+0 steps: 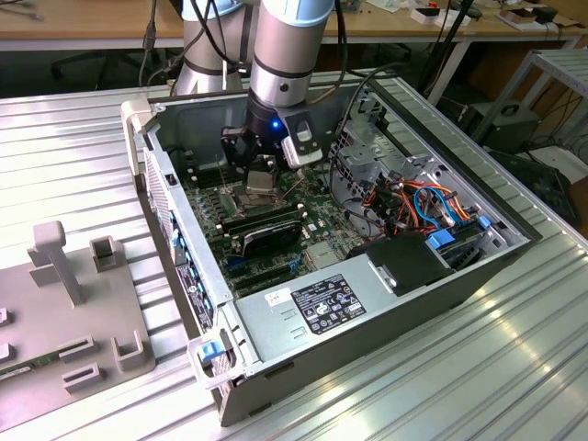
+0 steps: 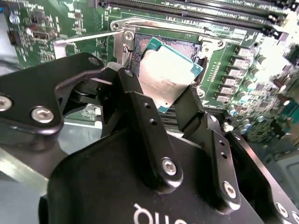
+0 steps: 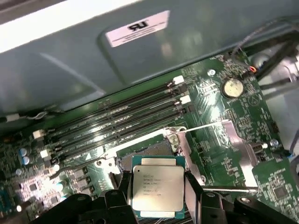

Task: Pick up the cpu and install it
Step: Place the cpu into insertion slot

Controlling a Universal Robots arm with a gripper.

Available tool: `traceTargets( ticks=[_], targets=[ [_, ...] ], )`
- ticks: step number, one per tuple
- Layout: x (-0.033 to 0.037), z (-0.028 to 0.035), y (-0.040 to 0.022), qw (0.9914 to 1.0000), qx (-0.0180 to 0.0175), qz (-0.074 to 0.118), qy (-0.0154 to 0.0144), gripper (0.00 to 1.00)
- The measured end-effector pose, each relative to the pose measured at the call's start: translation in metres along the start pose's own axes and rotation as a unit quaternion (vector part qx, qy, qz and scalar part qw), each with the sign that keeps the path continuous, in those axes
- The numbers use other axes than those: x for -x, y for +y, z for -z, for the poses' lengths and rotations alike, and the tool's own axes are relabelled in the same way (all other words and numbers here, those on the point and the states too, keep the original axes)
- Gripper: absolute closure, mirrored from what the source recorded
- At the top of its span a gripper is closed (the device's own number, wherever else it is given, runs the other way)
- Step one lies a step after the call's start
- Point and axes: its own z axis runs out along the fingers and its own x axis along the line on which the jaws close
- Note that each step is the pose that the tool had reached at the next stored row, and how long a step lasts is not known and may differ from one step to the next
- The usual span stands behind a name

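Observation:
My gripper point(image 1: 261, 168) reaches down into the open computer case, opening around the cpu point(image 1: 262, 179). The cpu point(image 3: 157, 188) is a small square chip with a silvery face, with its two opposite edges between my black fingers point(image 3: 192, 192). It is just over the open metal-framed socket point(image 3: 148, 151) on the green motherboard point(image 3: 219, 121). In the second wrist view the cpu point(image 2: 166, 77) sits tilted between the fingertips point(image 2: 127, 77), with the socket point(image 2: 163, 44) partly covered behind it. I cannot tell whether the chip touches the socket.
Long black memory slots point(image 1: 262, 225) stand empty near the socket. The power supply point(image 1: 322, 303), a bundle of coloured cables point(image 1: 423, 204) and the case walls point(image 1: 175, 211) hem in the board. A grey fixture point(image 1: 73, 303) lies outside the case.

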Motion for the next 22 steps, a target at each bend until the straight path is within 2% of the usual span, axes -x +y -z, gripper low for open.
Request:
traceTargets(
  ticks=[3, 7, 10, 13, 16, 19, 21, 22],
  targets=[
    [0.0, -0.0002, 0.0, 0.99944, -0.0001, -0.033, -0.0019, 0.45],
    [0.0, -0.0005, 0.0, 0.99742, -0.0002, -0.072, -0.0042, 0.45],
    [0.0, -0.0006, 0.0, 0.99521, -0.0003, -0.098, -0.0057, 0.45],
    [0.0, -0.0008, 0.0, 0.99226, -0.0004, -0.124, -0.0072, 0.45],
    [0.0, -0.001, -0.0001, 0.98851, -0.0004, -0.151, -0.0087, 0.45],
    [0.0, -0.0011, -0.0001, 0.9843, -0.0005, -0.176, -0.0102, 0.45],
    [0.0, -0.0012, -0.0001, 0.97853, -0.0007, -0.206, -0.0119, 0.45],
    [0.0, -0.0013, -0.0001, 0.97651, -0.0007, -0.215, -0.0125, 0.45]
  ],
)
